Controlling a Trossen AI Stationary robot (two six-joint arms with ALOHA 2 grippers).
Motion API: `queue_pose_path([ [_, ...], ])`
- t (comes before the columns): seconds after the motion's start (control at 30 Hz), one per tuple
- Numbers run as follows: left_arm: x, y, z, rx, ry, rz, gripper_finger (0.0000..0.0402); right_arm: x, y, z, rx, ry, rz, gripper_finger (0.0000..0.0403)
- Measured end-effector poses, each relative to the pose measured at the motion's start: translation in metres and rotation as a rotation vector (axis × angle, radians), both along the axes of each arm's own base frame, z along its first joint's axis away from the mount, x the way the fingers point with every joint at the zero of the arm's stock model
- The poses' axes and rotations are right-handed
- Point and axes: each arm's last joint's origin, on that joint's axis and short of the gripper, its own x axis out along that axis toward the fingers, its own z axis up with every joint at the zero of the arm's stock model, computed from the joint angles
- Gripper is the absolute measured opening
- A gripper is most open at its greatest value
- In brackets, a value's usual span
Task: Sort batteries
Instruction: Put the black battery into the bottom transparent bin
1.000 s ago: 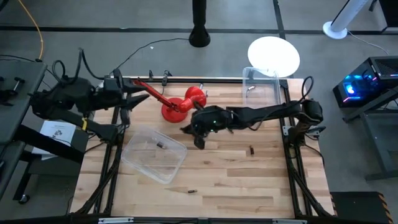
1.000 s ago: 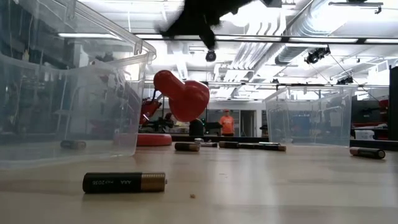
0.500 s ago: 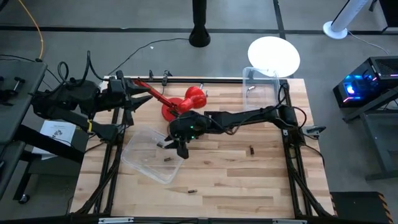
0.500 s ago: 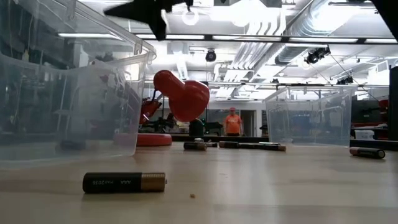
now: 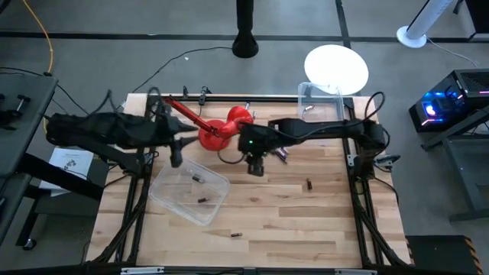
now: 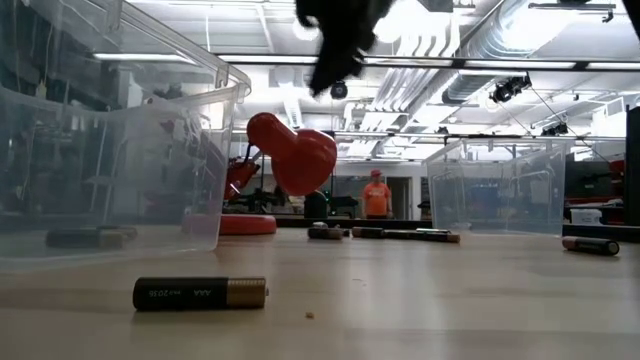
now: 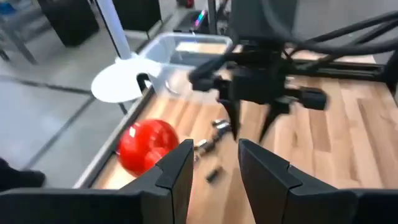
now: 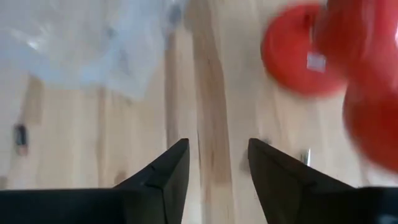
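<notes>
Right end effector point(image 5: 256, 164) hovers spread and empty above the table point(image 5: 306, 221), blurred in the low view.

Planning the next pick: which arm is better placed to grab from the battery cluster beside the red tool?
Right: its open, empty claw hovers beside the battery cluster; the left claw sits farther off.

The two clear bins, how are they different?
The nearer bin sits turned at an angle to the edges of the table; the far bin sits square against its back edge. The nearer bin is on the left arm's side, the far bin on the right arm's side. The nearer bin holds two dark batteries; what the far bin holds is unclear. Both are clear, upright and open-topped.
</notes>
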Motion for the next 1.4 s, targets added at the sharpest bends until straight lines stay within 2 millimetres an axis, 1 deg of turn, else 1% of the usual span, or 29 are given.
queue_pose_path([
  [0.1,0.009,-0.003,-0.012,-0.066,-0.013,-0.020,0.0118,-0.015,-0.006,-0.037,0.031,0.028,-0.083,0.0156],
  [0.17,0.013,-0.005,-0.016,-0.106,-0.040,-0.054,0.0118,-0.024,-0.009,-0.061,0.048,0.019,-0.170,0.0156],
  [0.27,0.015,-0.006,-0.016,-0.123,-0.084,-0.076,0.0118,-0.028,-0.014,-0.083,0.107,-0.051,-0.292,0.0156],
  [0.33,0.015,-0.006,-0.016,-0.125,-0.109,-0.071,0.0118,-0.028,-0.018,-0.094,0.110,-0.075,-0.304,0.0156],
  [0.4,0.014,-0.004,-0.015,-0.111,-0.118,-0.054,0.0118,-0.027,-0.023,-0.097,0.068,-0.108,-0.252,0.0156],
  [0.47,0.013,-0.002,-0.014,-0.103,-0.122,-0.042,0.0118,-0.025,-0.029,-0.096,-0.012,-0.148,-0.199,0.0156],
  [0.57,0.012,0.001,-0.014,-0.102,-0.125,-0.027,0.0118,-0.026,-0.044,-0.100,-0.121,-0.121,-0.228,0.0156],
  [0.73,0.013,0.002,-0.014,-0.115,-0.130,-0.014,0.0118,-0.028,-0.068,-0.110,-0.100,-0.095,-0.281,0.0156],
  [0.9,0.012,0.002,-0.014,-0.138,-0.132,-0.004,0.0118,-0.026,-0.079,-0.132,-0.090,-0.031,-0.242,0.0156],
  [1.07,0.012,0.002,-0.014,-0.153,-0.138,0.004,0.0118,-0.025,-0.085,-0.150,-0.072,0.014,-0.245,0.0156],
  [1.17,0.012,0.002,-0.014,-0.154,-0.138,0.004,0.0118,-0.024,-0.085,-0.153,-0.051,0.013,-0.231,0.0156],
  [1.3,0.012,0.002,-0.014,-0.154,-0.139,0.004,0.0118,-0.023,-0.078,-0.154,-0.064,0.022,-0.194,0.0156],
  [1.4,0.012,0.002,-0.014,-0.154,-0.138,0.004,0.0118,-0.022,-0.074,-0.158,-0.078,0.039,-0.177,0.0156],
])
